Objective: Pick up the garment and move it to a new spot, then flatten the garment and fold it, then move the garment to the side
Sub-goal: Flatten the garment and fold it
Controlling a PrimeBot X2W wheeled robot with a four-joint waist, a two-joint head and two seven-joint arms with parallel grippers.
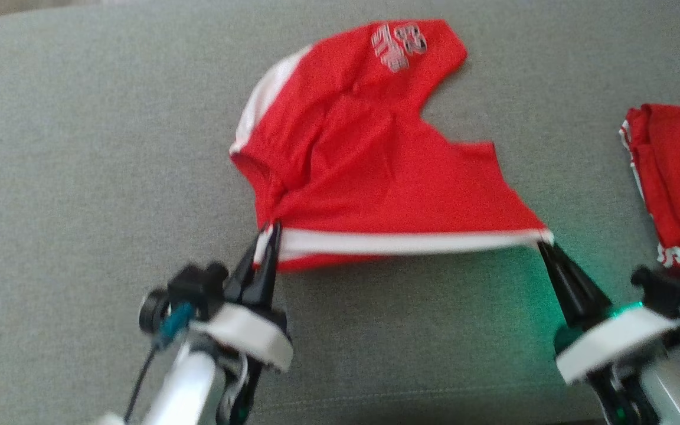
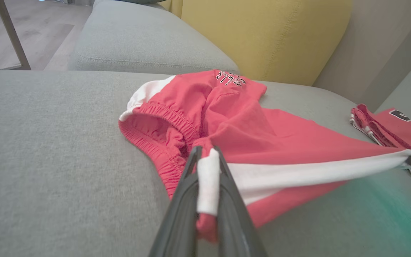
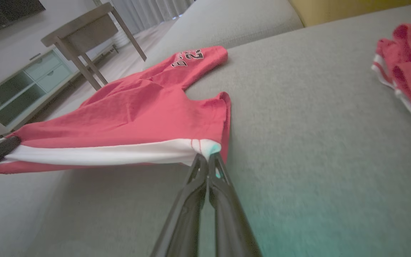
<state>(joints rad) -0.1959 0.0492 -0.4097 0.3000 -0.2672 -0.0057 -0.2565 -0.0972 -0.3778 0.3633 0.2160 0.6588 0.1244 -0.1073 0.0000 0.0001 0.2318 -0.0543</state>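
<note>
The garment (image 1: 369,159), a pair of red shorts, lies mid-cushion with its near edge lifted and its far leg, the one with the printed number (image 1: 399,44), resting flat on the grey cushion (image 1: 80,177). The white stripe (image 1: 405,242) along that near edge is pulled into a straight line between your two grippers.

Your left gripper (image 1: 269,233) is clamped tight on the stripe's waistband end; in the left wrist view white cloth is sandwiched between the fingers, and the elastic waistband (image 2: 162,117) bunches just beyond them. Your right gripper (image 1: 543,242) is pinched fully closed on the hem corner at the other end.

This looks like the flattening step. Hold both pinches firm and the stripe taut, because slack will let the bunched waistband fold under. Move both hands together, at the same height and pace, so the cloth drapes down smoothly from the far side toward you. Ease the edge down rather than dropping it.

Mind the right side: the second red garment (image 1: 676,177) sits near your right arm, so don't drift outward and drag it along.
</note>
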